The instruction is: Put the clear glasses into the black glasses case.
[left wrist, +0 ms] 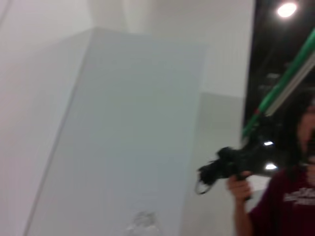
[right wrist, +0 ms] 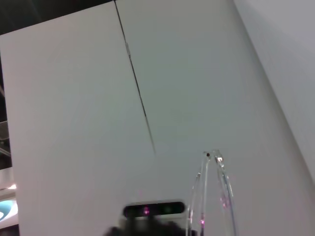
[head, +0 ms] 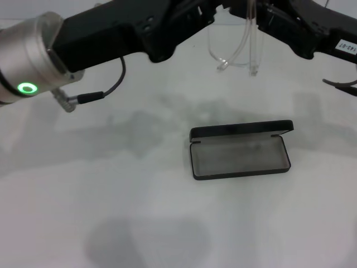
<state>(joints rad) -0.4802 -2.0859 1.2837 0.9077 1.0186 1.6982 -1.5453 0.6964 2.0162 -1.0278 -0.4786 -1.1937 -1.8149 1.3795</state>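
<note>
Fingers unreadable on both grippers — clear glasses [head: 237, 47] hang between them.
Black glasses case [head: 240, 151] open — well below.

The head view looks down from above onto the white table [head: 167, 223], with the black glasses case [head: 240, 152] near centre. Both wrist views sit higher than the case and face outward toward white walls; the right wrist view shares only the clear glasses [right wrist: 216, 196] [head: 237, 44], seen close.
</note>
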